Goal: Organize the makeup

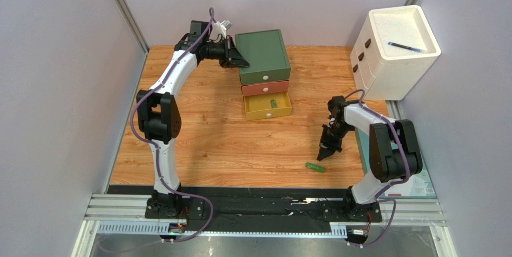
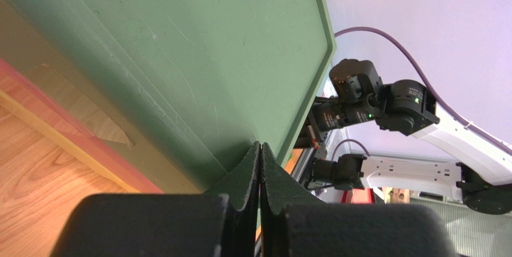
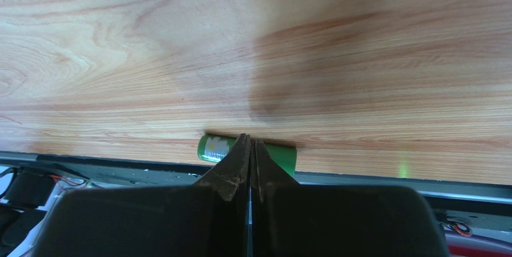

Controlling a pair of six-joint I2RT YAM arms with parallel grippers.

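The right gripper [image 3: 250,144] had its fingers pressed together with nothing between them. The green tube [image 3: 215,148] lay on its side on the wooden table [image 3: 180,41] just beyond the tips, crosswise to them, by the table's near edge. The left gripper [image 2: 260,148], likewise closed and empty, had its tips against the green top tier of the drawer box [image 2: 210,59]. Right of that gripper and nearer the bases, the yellow drawer [image 1: 267,108] stood pulled out, with a small green item [image 1: 273,103] inside.

table [image 1: 210,143]: wood | drawer box [image 1: 264,53] far middle (yellow drawer [image 1: 268,114] open) | green tube [image 1: 314,167] near front edge
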